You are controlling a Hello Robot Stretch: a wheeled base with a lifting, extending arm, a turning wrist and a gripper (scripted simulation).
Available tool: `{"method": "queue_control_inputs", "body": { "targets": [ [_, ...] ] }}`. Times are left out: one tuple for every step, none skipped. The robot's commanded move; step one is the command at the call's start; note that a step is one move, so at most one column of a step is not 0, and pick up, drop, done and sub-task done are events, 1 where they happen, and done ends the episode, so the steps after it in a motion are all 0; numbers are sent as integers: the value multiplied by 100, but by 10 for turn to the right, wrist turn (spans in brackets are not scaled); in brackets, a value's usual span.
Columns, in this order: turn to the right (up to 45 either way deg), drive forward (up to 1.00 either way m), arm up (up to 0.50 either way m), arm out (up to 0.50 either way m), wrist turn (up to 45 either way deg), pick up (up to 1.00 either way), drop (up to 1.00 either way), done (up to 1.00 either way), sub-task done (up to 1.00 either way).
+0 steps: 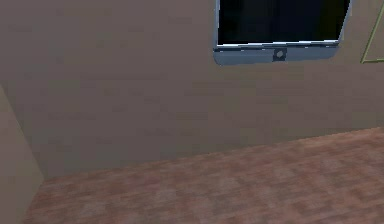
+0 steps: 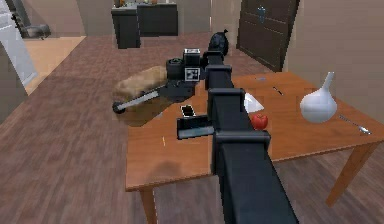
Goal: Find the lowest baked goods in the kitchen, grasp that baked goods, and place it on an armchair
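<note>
Baked goods point(image 2: 140, 82), a brown loaf, hangs at the far end of the end effector point(image 2: 138, 100), at the far-left corner of the bench point(image 2: 310, 140). It appears clear of the top, with a dark shadow cast beneath it. On that evidence the end effector holds the loaf; how its fingers are set cannot be told. The arm point(image 2: 238, 150) reaches straight across the bench, which accounts for the loaf sitting level with the two white marker squares point(image 2: 183, 66) rather than resting among the other items. A red apple point(image 2: 259, 121), a dark flat object point(image 2: 195, 127) and a white vase point(image 2: 322, 98) stand on the bench alongside the arm. Ahead of the robot are a beige wall point(image 1: 120, 90), a TV point(image 1: 280, 25) and bare wooden floor point(image 1: 250, 185). No armchair is visible, so transport is judged the next stage.
</note>
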Motion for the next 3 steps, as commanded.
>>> {"method": "queue_control_inputs", "body": {
  "targets": [
    [0, 0, 0, 0, -450, 0, 0, 0, 0],
    [0, 0, 0, 0, -330, 0, 0, 0, 0],
    [0, 0, 0, -32, 0, 0, 0, 0, 0]
  ]
}}
